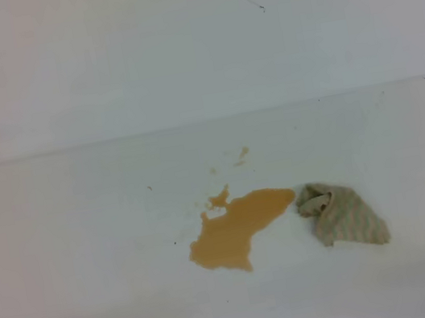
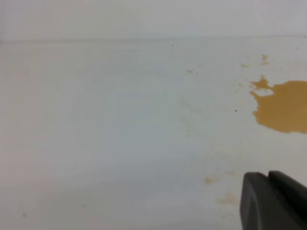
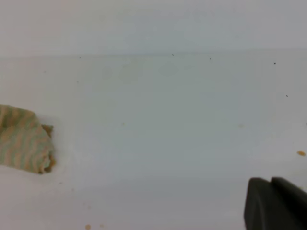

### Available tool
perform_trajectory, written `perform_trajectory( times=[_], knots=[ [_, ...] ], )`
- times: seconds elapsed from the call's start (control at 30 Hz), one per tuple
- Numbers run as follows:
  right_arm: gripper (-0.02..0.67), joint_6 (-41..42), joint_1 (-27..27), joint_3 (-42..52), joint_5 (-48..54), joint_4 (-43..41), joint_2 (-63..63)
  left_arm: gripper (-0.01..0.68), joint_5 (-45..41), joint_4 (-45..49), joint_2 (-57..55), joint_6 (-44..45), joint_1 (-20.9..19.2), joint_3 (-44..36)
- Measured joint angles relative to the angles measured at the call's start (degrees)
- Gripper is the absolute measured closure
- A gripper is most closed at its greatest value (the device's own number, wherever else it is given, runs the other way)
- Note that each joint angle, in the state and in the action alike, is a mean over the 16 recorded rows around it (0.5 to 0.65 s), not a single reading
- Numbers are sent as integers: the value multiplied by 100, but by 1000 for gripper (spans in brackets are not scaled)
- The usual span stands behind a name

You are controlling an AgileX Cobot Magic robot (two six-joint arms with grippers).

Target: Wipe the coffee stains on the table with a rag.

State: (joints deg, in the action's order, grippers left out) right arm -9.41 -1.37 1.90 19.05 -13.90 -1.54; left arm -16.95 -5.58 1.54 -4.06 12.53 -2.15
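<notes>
On table (image 1: 62, 233): rag (image 1: 342, 214) touching coffee stains (image 1: 236, 228); no writing.

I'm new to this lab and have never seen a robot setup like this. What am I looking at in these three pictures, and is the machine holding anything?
It is a two-armed robot meant to wipe up a spill. The high view looks down on a white table from above; neither arm shows there. An orange-brown coffee puddle lies mid-table, and a bunched striped rag lies just right of it. The other two pictures come from cameras on the arms' wrists. The left wrist view sees the puddle; the dark shape in its corner is part of the left gripper. The right wrist view sees the rag and part of the right gripper, which is shut. Nothing is held.
</notes>
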Motion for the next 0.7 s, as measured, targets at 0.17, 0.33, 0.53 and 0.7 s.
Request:
perform_trajectory(
  times=[0.17, 0.33, 0.53, 0.7],
  knots=[
    [652, 0, 0, 0, 0, 0, 0, 672, 0, 0, 0, 0, 0, 0],
    [652, 0, 0, 0, 0, 0, 0, 672, 0, 0, 0, 0, 0, 0],
    [652, 0, 0, 0, 0, 0, 0, 672, 0, 0, 0, 0, 0, 0],
    [652, 0, 0, 0, 0, 0, 0, 672, 0, 0, 0, 0, 0, 0]
  ],
)
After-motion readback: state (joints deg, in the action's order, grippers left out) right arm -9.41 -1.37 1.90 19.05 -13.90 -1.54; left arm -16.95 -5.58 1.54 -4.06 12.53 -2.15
